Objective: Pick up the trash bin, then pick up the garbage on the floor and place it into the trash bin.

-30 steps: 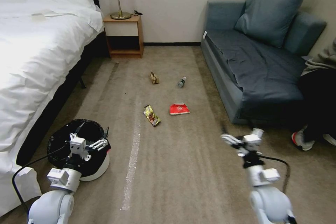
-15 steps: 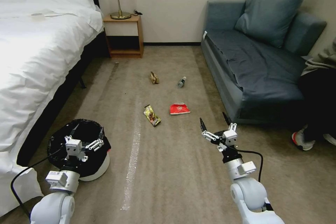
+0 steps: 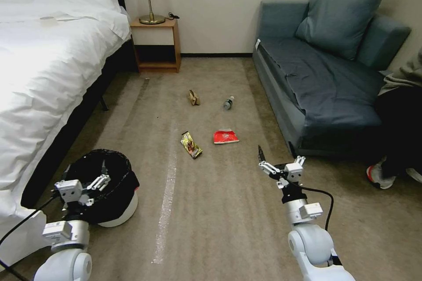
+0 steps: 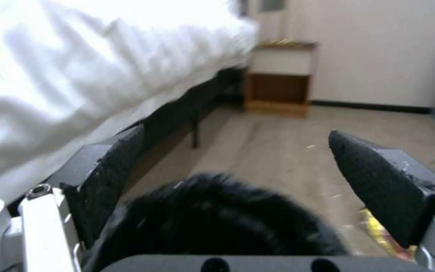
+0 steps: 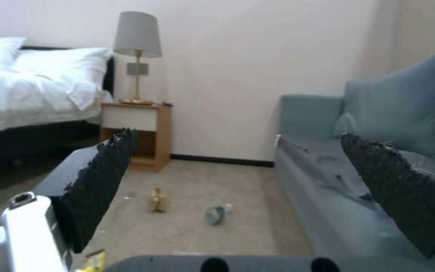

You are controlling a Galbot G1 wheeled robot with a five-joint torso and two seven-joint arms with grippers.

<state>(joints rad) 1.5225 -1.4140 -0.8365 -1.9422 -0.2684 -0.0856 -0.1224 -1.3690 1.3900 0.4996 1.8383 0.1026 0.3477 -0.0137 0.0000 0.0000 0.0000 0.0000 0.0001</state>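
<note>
Litter lies on the floor [image 3: 228,228] past the trash bin [image 3: 121,210]. Left end effector [image 3: 83,176] hangs wide open over the bin. Right end effector [image 3: 274,158], wide open too, is well apart from it.

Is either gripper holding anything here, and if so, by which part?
Nothing is held. The left gripper is open above the bin's bag-lined rim, not gripping it. The right gripper is open in the air.

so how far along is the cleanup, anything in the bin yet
Nothing looks done yet. The trash bin stands on the carpet, not lifted. In hand: the left end effector hovers open over the bin's near rim, gripping nothing. The right end effector is open and empty above the floor. Left: lifting the bin, then all four pieces: red snack packet, gold wrapper, paper bag, plastic bottle.
</note>
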